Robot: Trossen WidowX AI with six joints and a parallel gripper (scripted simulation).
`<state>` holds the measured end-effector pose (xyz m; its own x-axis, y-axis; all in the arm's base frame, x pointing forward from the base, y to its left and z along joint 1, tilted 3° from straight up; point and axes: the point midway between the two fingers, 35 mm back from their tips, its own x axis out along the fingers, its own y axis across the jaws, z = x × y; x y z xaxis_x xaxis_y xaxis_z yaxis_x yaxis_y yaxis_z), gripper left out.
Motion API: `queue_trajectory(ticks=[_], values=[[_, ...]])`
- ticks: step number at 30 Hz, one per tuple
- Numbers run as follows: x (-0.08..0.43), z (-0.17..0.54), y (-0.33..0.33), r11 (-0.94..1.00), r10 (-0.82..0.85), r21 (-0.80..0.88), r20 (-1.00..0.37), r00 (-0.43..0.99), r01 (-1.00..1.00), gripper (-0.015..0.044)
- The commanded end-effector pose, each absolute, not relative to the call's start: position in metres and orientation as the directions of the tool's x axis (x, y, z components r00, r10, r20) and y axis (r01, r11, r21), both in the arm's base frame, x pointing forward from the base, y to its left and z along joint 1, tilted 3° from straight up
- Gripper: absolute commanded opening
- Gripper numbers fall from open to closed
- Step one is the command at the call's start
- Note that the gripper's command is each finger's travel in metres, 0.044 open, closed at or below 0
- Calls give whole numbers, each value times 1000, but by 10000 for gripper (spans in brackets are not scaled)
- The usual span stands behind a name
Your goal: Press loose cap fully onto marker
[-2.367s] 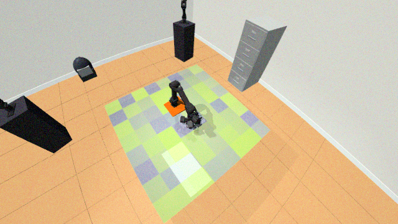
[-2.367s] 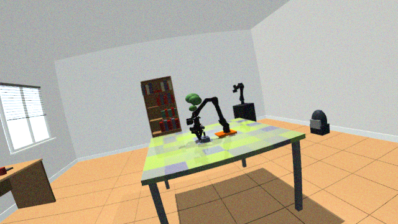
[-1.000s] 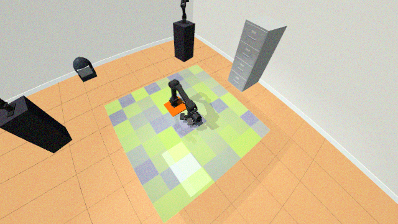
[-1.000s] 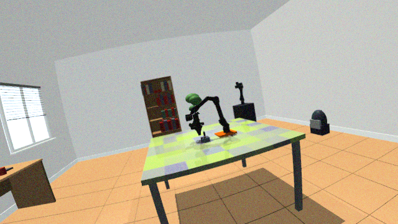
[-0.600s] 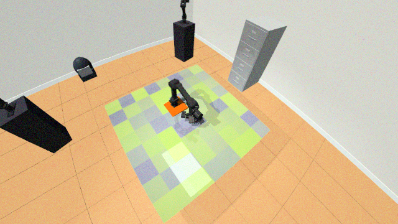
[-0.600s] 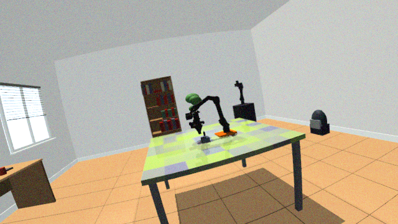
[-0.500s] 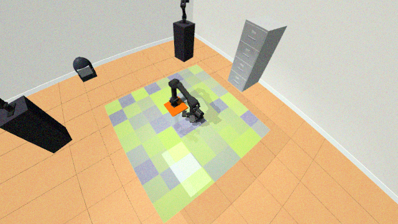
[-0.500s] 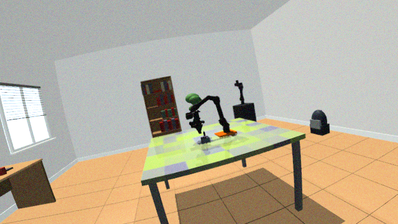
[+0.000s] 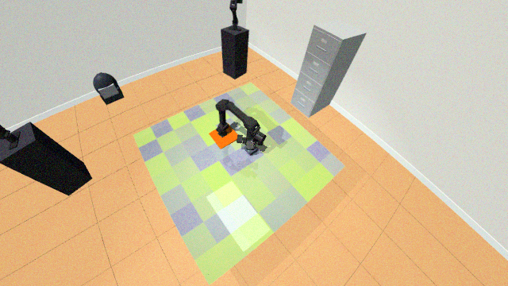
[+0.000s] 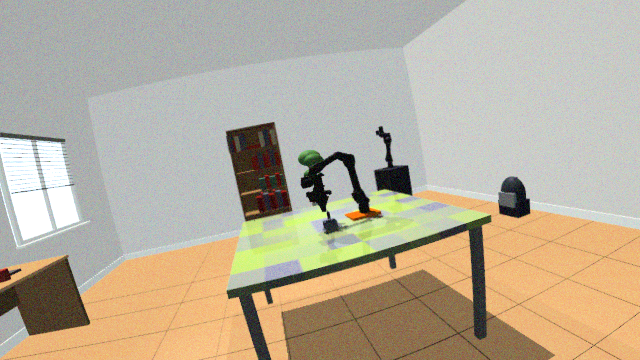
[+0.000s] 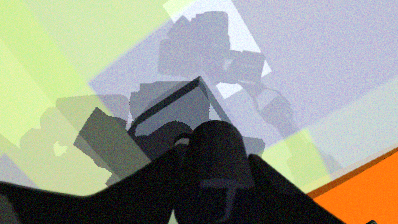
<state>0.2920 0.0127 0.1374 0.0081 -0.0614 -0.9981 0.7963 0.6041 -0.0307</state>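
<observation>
My gripper point(image 9: 250, 144) point(image 10: 326, 207) point(image 11: 216, 157) is shut on the dark cap point(image 11: 218, 142), which sticks out past the fingertips in the wrist view. The grey holder block point(image 9: 251, 151) point(image 10: 330, 226) point(image 11: 175, 112) stands on the table below the gripper, partly hidden in the wrist view by the cap and fingers. In the exterior view a thin dark upright part, seemingly the marker point(image 10: 328, 215), shows between the block and the fingertips. Whether the cap touches the marker cannot be told. A small pale spot beside the cap in the wrist view is unclear.
The arm's orange base plate point(image 9: 222, 140) point(image 10: 356, 215) point(image 11: 372, 185) lies behind the holder block, at the lower right in the wrist view. The patchwork table top point(image 9: 182, 214) point(image 10: 415, 227) carries shadows of the arm around the block.
</observation>
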Motion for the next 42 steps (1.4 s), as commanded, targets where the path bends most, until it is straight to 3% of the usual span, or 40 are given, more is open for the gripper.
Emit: queue_trajectory(ticks=[1, 11, 42], values=[[292, 148, 24, 602, -55, -11, -998, 28, 799, 0], [284, 163, 53, 602, -54, -11, -998, 27, 799, 0], [286, 126, 51, 602, -54, -11, -998, 27, 799, 0]])
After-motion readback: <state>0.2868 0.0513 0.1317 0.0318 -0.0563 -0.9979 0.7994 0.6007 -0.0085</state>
